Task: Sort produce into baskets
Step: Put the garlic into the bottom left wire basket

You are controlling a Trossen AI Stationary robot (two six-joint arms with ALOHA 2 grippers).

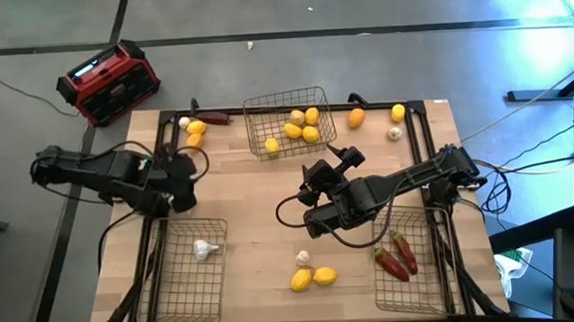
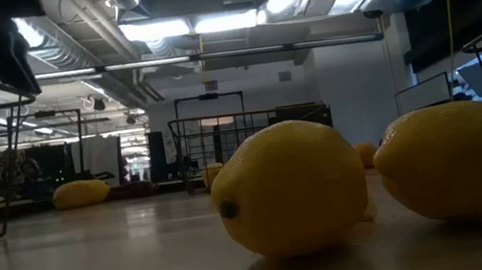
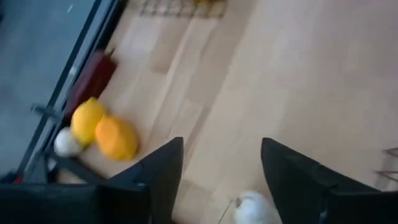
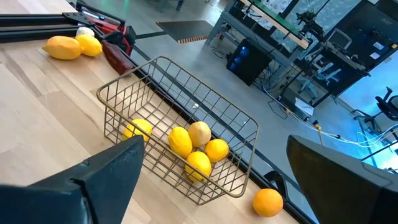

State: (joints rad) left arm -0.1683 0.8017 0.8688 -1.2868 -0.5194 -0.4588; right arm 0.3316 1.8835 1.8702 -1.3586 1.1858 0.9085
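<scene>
light wooden desk, grey floor around; produce was scattered, some held in three wire baskets at far edge and near corners. left gripper and right gripper were spread, empty.

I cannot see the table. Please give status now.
Left gripper open above garlic bulb in left basket. Right gripper open, empty, mid-table. Nothing blocking.

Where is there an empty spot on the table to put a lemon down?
Bare wood lies between the left basket, the back basket and the right gripper. It is crowded by the two lemons near the front and the fruit cluster at the back-left corner.
</scene>
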